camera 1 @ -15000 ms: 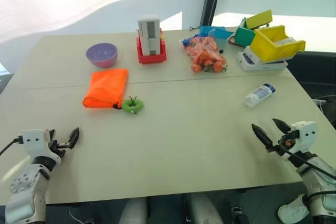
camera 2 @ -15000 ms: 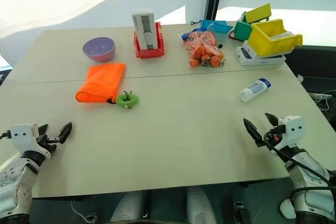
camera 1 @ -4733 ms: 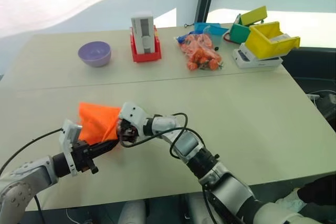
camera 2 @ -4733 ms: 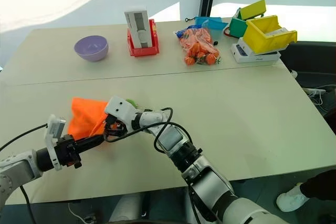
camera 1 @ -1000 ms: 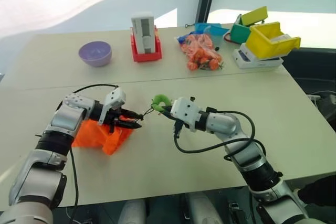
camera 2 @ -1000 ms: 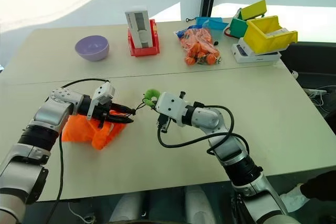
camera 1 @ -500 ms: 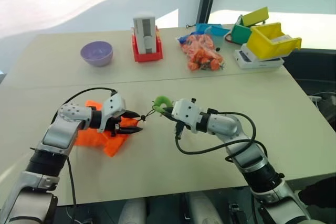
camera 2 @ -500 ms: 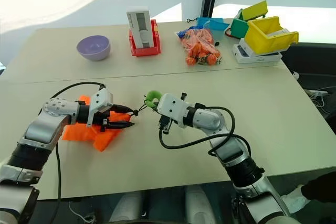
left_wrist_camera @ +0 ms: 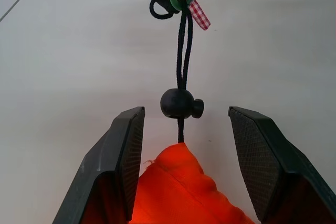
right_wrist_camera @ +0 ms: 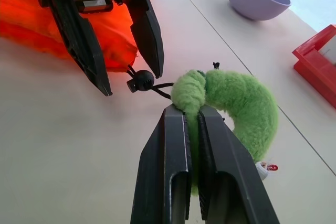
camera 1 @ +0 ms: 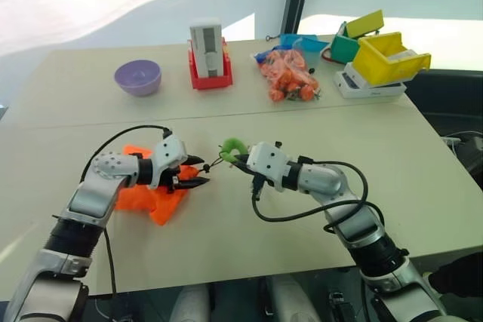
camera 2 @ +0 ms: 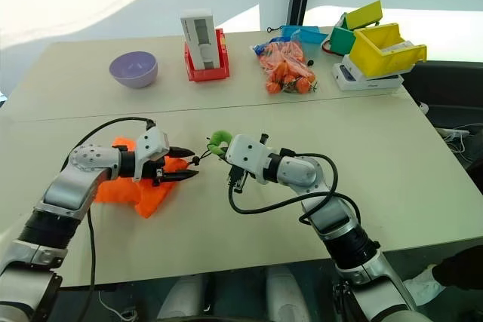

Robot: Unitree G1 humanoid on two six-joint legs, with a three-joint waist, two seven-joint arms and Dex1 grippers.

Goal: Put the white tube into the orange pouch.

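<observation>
Orange pouch (camera 1: 147,195) on table (camera 1: 317,156); purple bowl (camera 1: 137,78), carrot bag (camera 1: 288,77) behind.

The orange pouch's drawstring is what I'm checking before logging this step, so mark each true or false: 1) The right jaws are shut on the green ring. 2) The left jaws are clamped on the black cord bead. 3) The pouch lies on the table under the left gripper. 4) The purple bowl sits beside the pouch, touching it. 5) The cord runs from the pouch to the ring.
1) True: the right gripper pinches the green ring.
2) False: the left gripper stands open, the black cord bead loose between its jaws.
3) True: the orange pouch rests there.
4) False: the purple bowl sits far back, apart.
5) True: the cord spans them.
</observation>
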